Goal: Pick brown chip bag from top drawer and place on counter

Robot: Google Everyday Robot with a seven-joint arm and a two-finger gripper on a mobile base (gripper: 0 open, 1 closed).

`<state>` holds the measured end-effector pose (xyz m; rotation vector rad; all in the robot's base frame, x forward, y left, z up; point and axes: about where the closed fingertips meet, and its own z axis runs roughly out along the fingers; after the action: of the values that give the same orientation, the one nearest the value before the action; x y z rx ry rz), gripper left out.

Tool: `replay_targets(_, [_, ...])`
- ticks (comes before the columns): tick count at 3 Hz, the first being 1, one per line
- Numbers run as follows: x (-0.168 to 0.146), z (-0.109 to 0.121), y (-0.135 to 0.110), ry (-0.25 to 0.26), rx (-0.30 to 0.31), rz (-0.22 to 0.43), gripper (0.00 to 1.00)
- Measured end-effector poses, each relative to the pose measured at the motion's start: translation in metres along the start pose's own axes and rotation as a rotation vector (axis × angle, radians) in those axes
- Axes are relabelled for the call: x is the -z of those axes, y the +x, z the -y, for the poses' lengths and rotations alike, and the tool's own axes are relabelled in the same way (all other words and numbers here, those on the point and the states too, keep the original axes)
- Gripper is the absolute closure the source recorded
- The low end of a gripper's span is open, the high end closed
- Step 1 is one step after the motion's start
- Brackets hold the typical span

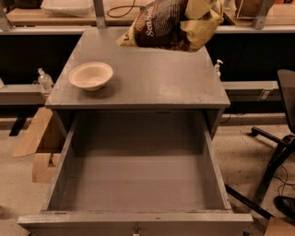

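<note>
The brown chip bag (161, 25) hangs in the air above the far edge of the grey counter (152, 78), with its dark panel and white lettering facing me. My gripper (203, 10) is at the top edge of the camera view, shut on the bag's right end; most of the gripper is cut off by the frame. The top drawer (133, 218) is pulled fully open below the counter, and its grey floor is bare.
A pale beige bowl (91, 75) sits on the counter's left side. A wooden bench (55, 16) with cables runs behind the counter. Cardboard (39, 133) lies on the floor at the left. A black office chair (281, 152) stands at the right.
</note>
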<state>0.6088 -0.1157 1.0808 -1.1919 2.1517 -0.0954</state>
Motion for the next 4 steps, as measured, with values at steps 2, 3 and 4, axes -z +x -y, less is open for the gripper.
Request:
replay_targets(2, [-0.054, 0.034, -0.053, 0.061, -0.086, 0.064, 1.00])
replay_targets(3, [-0.128, 0.067, -0.112, 0.128, -0.196, 0.117, 1.00])
replay_targets(4, [-0.172, 0.085, -0.131, 0.185, -0.248, 0.100, 1.00])
